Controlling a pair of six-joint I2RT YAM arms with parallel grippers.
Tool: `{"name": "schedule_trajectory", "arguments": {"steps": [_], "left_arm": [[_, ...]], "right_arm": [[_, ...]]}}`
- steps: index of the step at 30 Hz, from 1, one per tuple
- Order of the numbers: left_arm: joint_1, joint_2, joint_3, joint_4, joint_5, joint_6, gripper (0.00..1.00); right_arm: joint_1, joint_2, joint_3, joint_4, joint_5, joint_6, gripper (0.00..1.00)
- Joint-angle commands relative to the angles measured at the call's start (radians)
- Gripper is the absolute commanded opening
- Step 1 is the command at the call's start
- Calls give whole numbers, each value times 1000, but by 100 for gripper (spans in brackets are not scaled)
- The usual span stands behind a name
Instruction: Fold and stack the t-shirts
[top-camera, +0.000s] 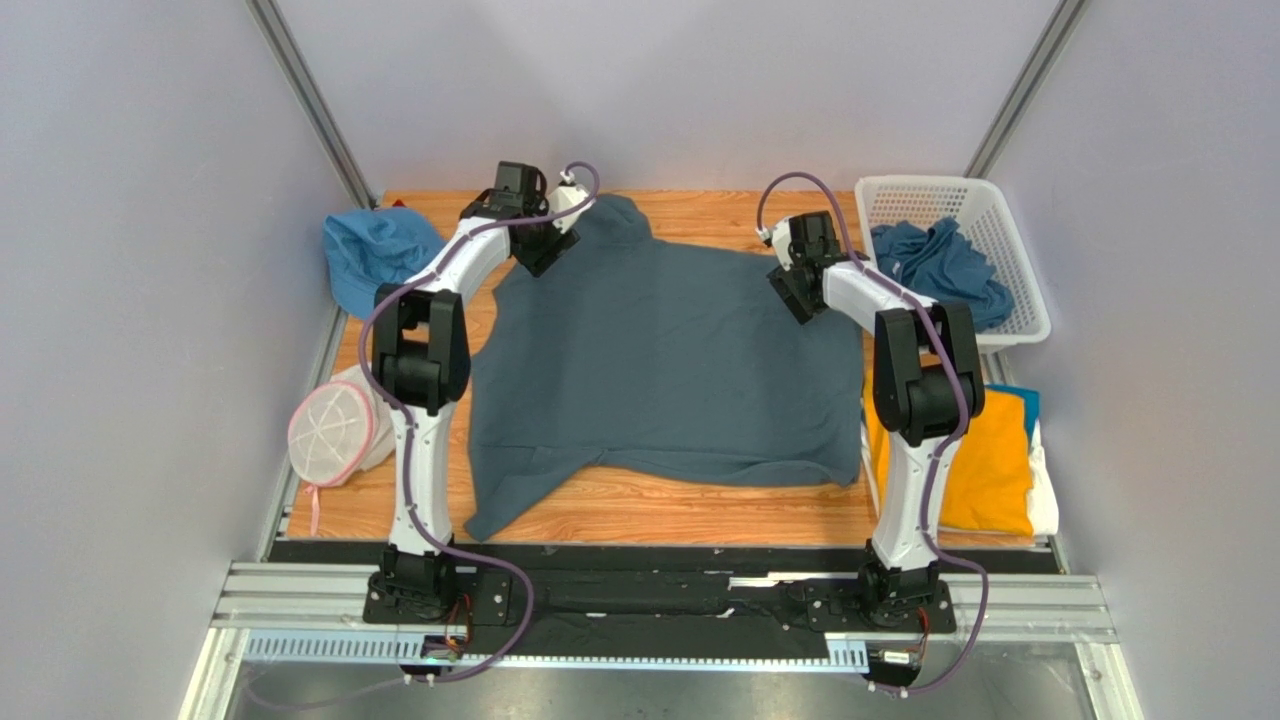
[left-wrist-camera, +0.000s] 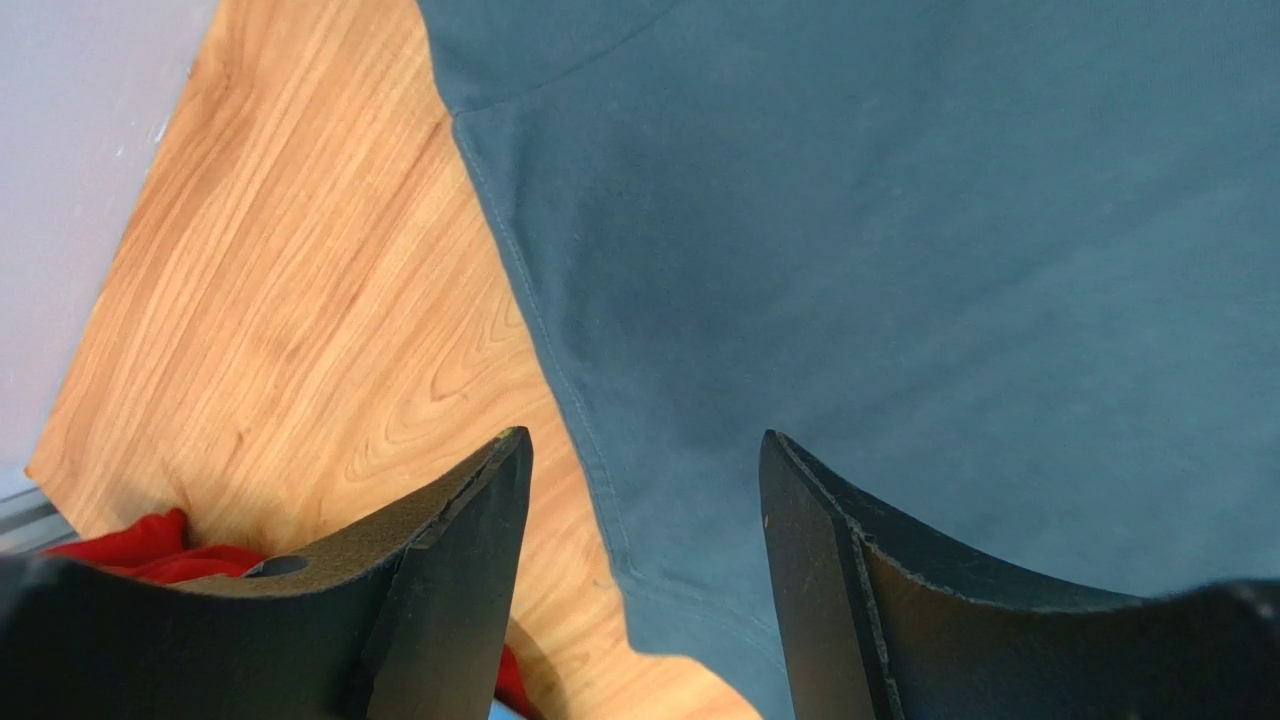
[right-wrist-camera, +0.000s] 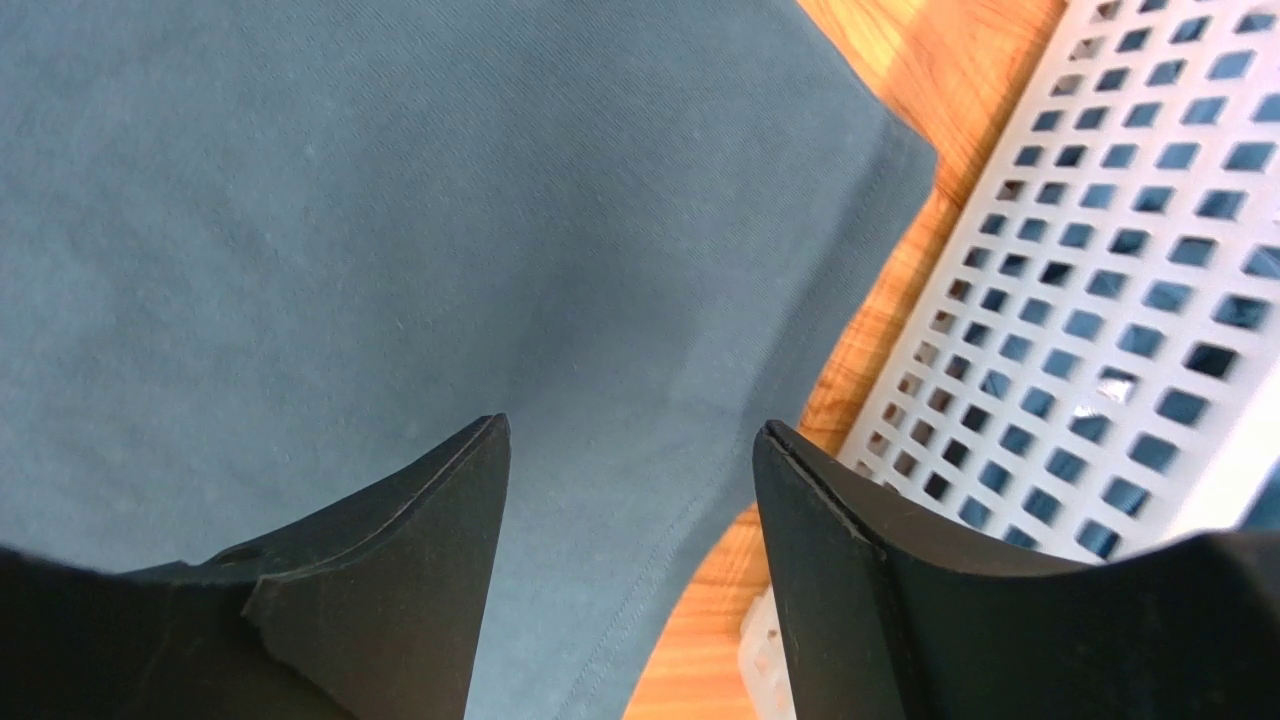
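A dark slate-blue t-shirt (top-camera: 661, 360) lies spread flat across the wooden table. My left gripper (top-camera: 541, 248) hovers over its far left corner. In the left wrist view that gripper (left-wrist-camera: 646, 450) is open, with the shirt's (left-wrist-camera: 902, 225) stitched hem corner lying between the fingers, untouched. My right gripper (top-camera: 793, 293) hangs over the far right edge. It is open (right-wrist-camera: 631, 435), with the shirt's (right-wrist-camera: 376, 225) hem and a strip of bare wood below it. More dark blue shirts (top-camera: 939, 263) are heaped in the basket. A mustard-yellow shirt (top-camera: 992, 450) lies folded at the right.
A white plastic basket (top-camera: 962, 195) stands at the back right, close beside my right gripper, and its wall (right-wrist-camera: 1097, 300) shows in the wrist view. A bright blue hat (top-camera: 376, 255) lies at the back left. A white mesh pouch (top-camera: 331, 432) sits at the left edge. Something red (left-wrist-camera: 150, 540) lies beside the left fingers.
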Motion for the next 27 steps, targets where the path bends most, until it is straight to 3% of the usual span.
{"name": "schedule_trajectory", "arguments": {"steps": [1, 15, 27], "left_arm": [[-12, 26, 60, 5, -49, 73, 66], [-38, 92, -2, 57, -193, 194, 62], [-38, 82, -144, 164, -299, 264, 51]], "right_arm": [[6, 29, 52, 52, 1, 12, 65], [3, 126, 125, 43, -16, -15, 64], [6, 156, 191, 18, -13, -43, 64]]}}
